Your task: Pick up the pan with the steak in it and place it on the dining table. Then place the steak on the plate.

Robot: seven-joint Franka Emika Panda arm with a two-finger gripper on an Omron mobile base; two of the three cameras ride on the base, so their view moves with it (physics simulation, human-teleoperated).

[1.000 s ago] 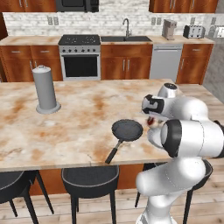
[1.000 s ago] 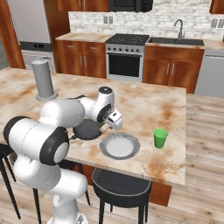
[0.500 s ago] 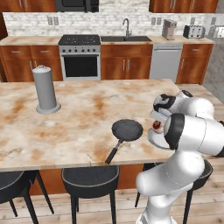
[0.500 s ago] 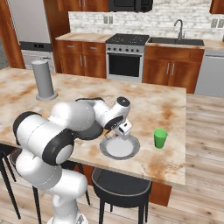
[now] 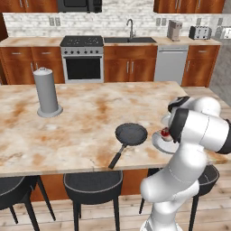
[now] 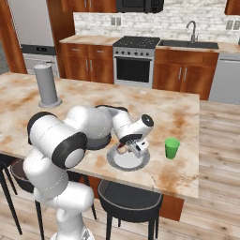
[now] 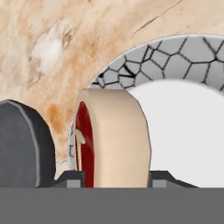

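On the marbled counter (image 5: 90,122) of the kitchen island, a grey cylindrical canister (image 5: 47,91) stands upright toward the left. Further right, near the front edge, the black pan (image 5: 131,134) sits empty, its long handle pointing toward the stools. Just beside the pan lies the grey plate (image 5: 159,142), its rim patterned like cracked stone in the hand view (image 7: 175,61).

The white arm bends low over the plate, and the gripper (image 6: 129,149) hangs just above it, jaws clenched on the steak (image 7: 109,140). In the hand view the meat stands on edge between the two dark tips, pale fat rim facing the camera, red flesh and a white bone mark showing on its left side; it is partly over the plate's left rim. From the left base view a small red piece of the steak (image 5: 165,132) shows beside the arm's dark joint.

At the far right of the counter, in the right base view, a green cup (image 6: 171,148) stands upright, near the plate but apart from it.
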